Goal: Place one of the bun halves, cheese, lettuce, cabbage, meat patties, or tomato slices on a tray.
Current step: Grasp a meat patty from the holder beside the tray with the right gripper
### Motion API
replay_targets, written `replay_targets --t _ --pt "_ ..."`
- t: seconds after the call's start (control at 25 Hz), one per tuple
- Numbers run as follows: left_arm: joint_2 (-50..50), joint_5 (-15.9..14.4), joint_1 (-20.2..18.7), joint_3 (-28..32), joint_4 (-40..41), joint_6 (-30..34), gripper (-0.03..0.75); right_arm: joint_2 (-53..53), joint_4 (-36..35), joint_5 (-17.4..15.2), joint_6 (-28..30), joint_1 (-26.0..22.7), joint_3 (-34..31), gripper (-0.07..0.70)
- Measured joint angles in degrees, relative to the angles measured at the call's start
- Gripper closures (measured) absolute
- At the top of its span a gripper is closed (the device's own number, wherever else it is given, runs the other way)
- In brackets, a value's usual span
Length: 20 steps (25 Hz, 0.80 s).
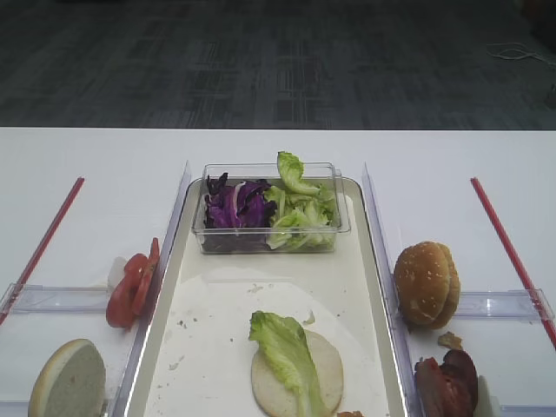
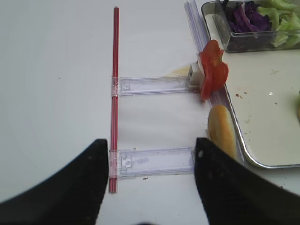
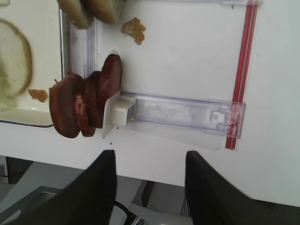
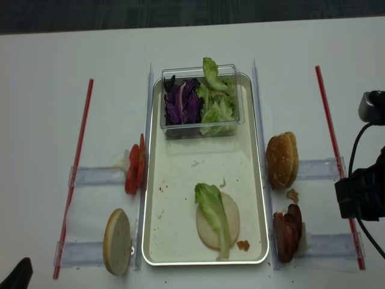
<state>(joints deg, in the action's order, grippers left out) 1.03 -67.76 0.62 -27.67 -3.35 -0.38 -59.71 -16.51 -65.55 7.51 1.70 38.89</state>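
Observation:
On the tray (image 1: 365, 261) lies a bun half (image 1: 326, 369) with a lettuce leaf (image 1: 282, 343) over it. A clear box at the tray's far end holds cabbage (image 1: 236, 207) and more lettuce. Right of the tray stand bun halves (image 1: 426, 282) and meat patties (image 3: 84, 103) on edge in racks. Tomato slices (image 2: 213, 70) and another bun half (image 2: 222, 131) stand left of it. My right gripper (image 3: 150, 161) is open and empty over the table's right side, short of the patties. Over a clear rack, my left gripper (image 2: 151, 150) is open and empty. Cheese is out of view.
Clear plastic rails (image 1: 378, 234) flank the tray. Red sticks (image 1: 508, 248) lie along both outer sides of the table. Clear racks (image 3: 183, 115) run between rails and sticks. A crumb (image 3: 133, 29) lies beside the buns. Part of the right arm (image 4: 361, 192) hangs at the right edge.

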Motion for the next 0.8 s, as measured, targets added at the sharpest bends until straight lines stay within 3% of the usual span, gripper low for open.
replay_targets --t 0.8 --pt "0.00 0.00 0.00 0.00 0.09 -0.27 0.324 -12.21 0.99 5.78 -10.45 22.32 4.91 0.272"
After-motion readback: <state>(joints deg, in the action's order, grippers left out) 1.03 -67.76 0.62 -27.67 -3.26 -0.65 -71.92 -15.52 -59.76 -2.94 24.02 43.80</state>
